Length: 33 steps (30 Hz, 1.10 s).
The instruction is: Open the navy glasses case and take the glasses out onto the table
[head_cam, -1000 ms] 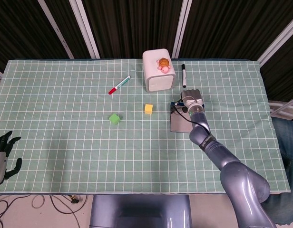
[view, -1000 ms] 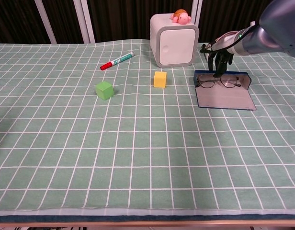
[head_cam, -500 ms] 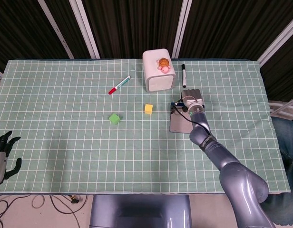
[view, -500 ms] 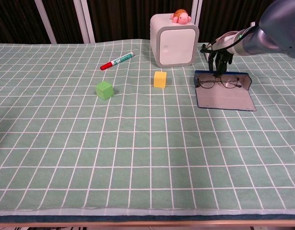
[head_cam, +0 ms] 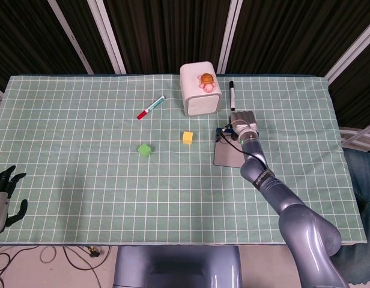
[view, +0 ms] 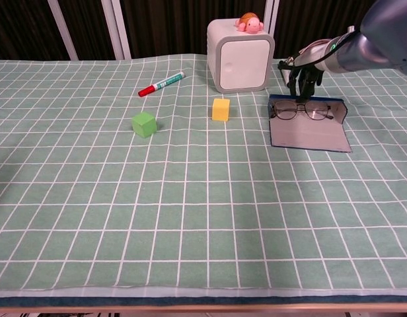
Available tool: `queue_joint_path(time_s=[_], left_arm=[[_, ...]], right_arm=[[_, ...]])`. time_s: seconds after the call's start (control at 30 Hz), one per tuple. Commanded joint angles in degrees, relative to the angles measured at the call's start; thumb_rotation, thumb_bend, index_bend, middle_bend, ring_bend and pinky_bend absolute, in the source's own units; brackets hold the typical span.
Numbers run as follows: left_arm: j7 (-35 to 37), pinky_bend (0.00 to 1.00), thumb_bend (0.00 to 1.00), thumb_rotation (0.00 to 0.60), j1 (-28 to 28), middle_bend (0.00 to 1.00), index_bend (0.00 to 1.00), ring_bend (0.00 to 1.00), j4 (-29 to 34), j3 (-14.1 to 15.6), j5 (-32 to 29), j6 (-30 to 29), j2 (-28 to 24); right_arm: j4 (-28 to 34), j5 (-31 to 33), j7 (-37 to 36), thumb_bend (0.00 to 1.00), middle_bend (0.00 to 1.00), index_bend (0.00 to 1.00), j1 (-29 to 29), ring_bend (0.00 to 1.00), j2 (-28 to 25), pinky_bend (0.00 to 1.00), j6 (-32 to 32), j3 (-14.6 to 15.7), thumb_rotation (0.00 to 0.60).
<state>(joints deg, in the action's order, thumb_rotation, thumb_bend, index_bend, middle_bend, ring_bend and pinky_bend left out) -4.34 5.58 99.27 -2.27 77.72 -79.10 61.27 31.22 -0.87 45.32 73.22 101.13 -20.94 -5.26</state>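
Case: the navy glasses case (view: 309, 131) lies open toward the desk's far right corner, just right of the white box (view: 240, 55); its lid flap is spread flat toward the near edge and its tray sits on the far side.
Glasses: the glasses (view: 300, 113) sit in the tray, not yet on the desk, lenses side by side.
Long axis: the frame runs parallel to the desk's far edge, bridge at the middle.
Right hand: the right hand (view: 302, 74) hangs directly above the bridge, fingers pointing down and drawn close; the fingertips reach the frame, but I cannot tell whether they already pinch it.
Left hand: the left hand (head_cam: 5, 195) rests off the desk's near left corner, fingers spread, holding nothing, well apart from the case.
Nearer arm: the right, clearly.
Deciding relation: the glasses lie straight beneath the right hand, so the lift likely goes upward from the bridge, then toward bare desk beside the case.
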Motion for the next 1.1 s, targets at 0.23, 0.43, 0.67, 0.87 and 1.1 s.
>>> queue_joint_path(time_s=[0.23,0.43,0.67,0.87,1.1], left_arm=[[0.2,0.02,0.46,0.600,0.0,0.00,0.16,0.00,0.2,0.0,-0.1,0.1,-0.1],[0.2,0.02,0.46,0.600,0.0,0.00,0.16,0.00,0.3,0.0,-0.1,0.1,-0.1],[0.2,0.02,0.46,0.600,-0.1,0.00,0.16,0.00,0.4,0.0,-0.2,0.1,-0.2],[0.2,0.02,0.46,0.600,-0.1,0.00,0.16,0.00,0.6,0.0,-0.4,0.1,-0.2],[0.0,0.02,0.46,0.600,-0.1,0.00,0.16,0.00,0.5,-0.1,-0.5,-0.1,-0.1]], right_arm=[[2.3,-4.0,-2.2,0.46,0.51,0.47,-0.3,0.39,-1.2,0.24,-1.8,-0.9,0.600],[5.3,-8.5,-4.3,0.46,0.51,0.48,-0.9,0.39,-2.8,0.24,-3.7,-1.5,0.600],[9.1,-16.9,-8.8,0.46,0.51,0.49,-2.6,0.39,-4.7,0.24,-6.8,-2.8,0.600],[12.4,-27.3,-14.9,0.46,0.51,0.50,-4.7,0.39,-6.1,0.24,-9.6,-4.3,0.600],[14.8,-33.9,-18.6,0.46,0.52,0.50,-6.3,0.39,-6.6,0.24,-12.0,-5.3,0.600]])
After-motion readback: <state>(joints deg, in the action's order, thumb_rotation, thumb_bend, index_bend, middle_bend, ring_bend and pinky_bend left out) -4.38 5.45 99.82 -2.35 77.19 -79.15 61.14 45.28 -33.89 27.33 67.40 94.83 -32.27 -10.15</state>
